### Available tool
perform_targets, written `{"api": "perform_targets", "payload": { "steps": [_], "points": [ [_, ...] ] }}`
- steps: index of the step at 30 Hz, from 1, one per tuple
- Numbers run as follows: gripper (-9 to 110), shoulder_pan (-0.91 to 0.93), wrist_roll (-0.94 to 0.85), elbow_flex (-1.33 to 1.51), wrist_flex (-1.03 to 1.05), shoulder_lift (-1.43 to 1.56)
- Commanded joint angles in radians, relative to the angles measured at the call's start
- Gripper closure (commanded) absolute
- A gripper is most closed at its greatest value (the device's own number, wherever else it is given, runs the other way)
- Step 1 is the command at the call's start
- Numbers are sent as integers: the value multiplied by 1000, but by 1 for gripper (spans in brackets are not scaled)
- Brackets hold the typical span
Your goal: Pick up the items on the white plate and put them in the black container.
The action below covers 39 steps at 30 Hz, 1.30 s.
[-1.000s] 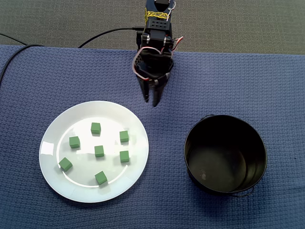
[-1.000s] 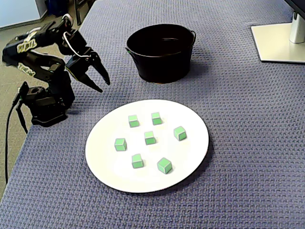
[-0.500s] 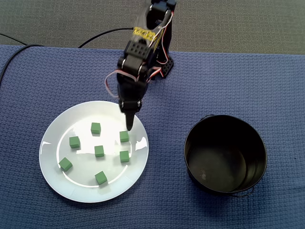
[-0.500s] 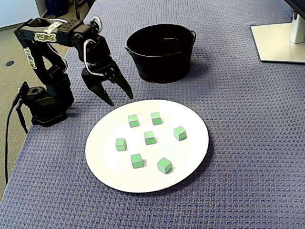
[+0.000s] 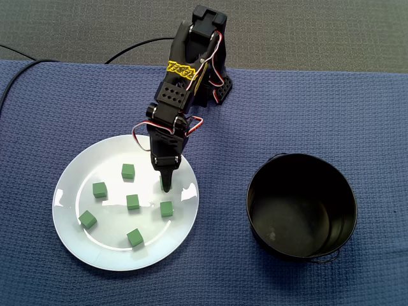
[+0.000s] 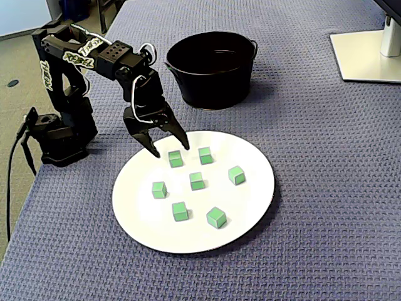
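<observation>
On white plate (image 6: 250, 207): seven green cubes (image 6: 197, 181), lying apart. Hand (image 6: 170, 149) holds nothing, jaws part open, tips low over rim-side cube (image 6: 175, 158); contact unclear. Black container (image 6: 216, 88) stands beyond plate on blue-clothed bench (image 6: 326, 188).

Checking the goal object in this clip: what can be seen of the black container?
The container is a round, black, metal-looking pot with straight walls and thin wire loops at opposite sides of the rim. It stands upright and empty on the blue cloth, right of the plate in a fixed view and apart from it. Only the cloth touches it.
</observation>
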Motion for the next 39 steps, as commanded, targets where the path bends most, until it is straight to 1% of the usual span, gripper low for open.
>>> {"api": "perform_targets", "payload": {
  "steps": [1, 14, 24, 31, 33, 36, 39],
  "points": [
    [79, 0, 14, -31, -35, -9],
    [88, -12, 6, 35, -126, -29],
    [101, -15, 14, 43, -138, -35],
    [101, -6, 20, 63, -152, 9],
    [101, 11, -3, 17, -71, 60],
    [101, 78, 0, -175, 135, 172],
    [101, 146, -29, -298, 227, 322]
  ]
}}
